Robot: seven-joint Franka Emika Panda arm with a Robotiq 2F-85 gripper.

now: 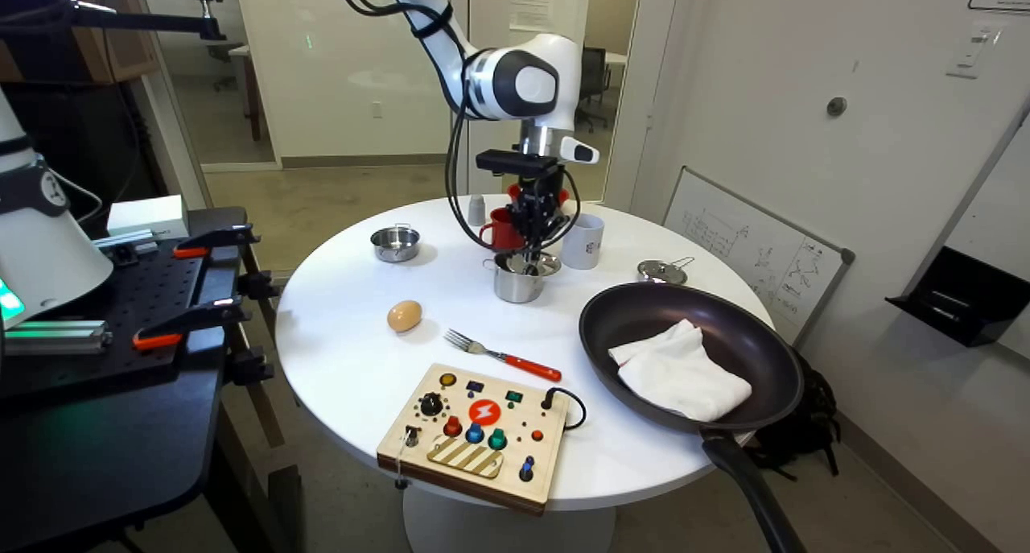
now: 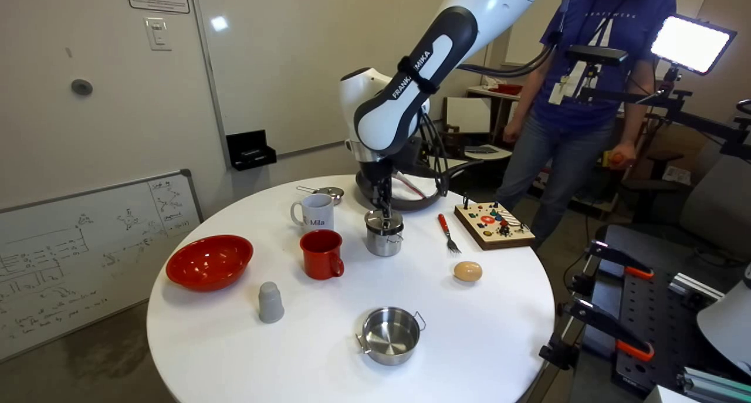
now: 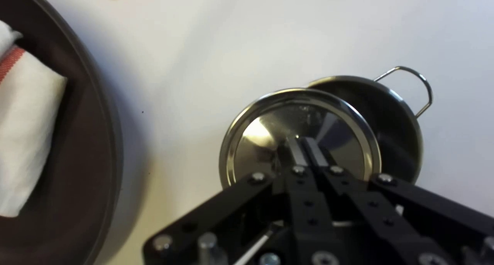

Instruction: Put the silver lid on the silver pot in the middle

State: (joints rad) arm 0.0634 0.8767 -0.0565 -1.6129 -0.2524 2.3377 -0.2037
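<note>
Presently, the gripper point(image 3: 305, 147) has its jaws nearly together, clasping the silver lid point(image 3: 297, 120) below (contact point hidden from here); in an exterior view, the lid overhangs the silver pot point(image 1: 517, 287) at right.

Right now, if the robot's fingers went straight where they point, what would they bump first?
The fingers point down, holding the silver lid partly over the silver pot, so the lid would likely bump that pot first. I can't tell whether lid and pot already touch.
</note>
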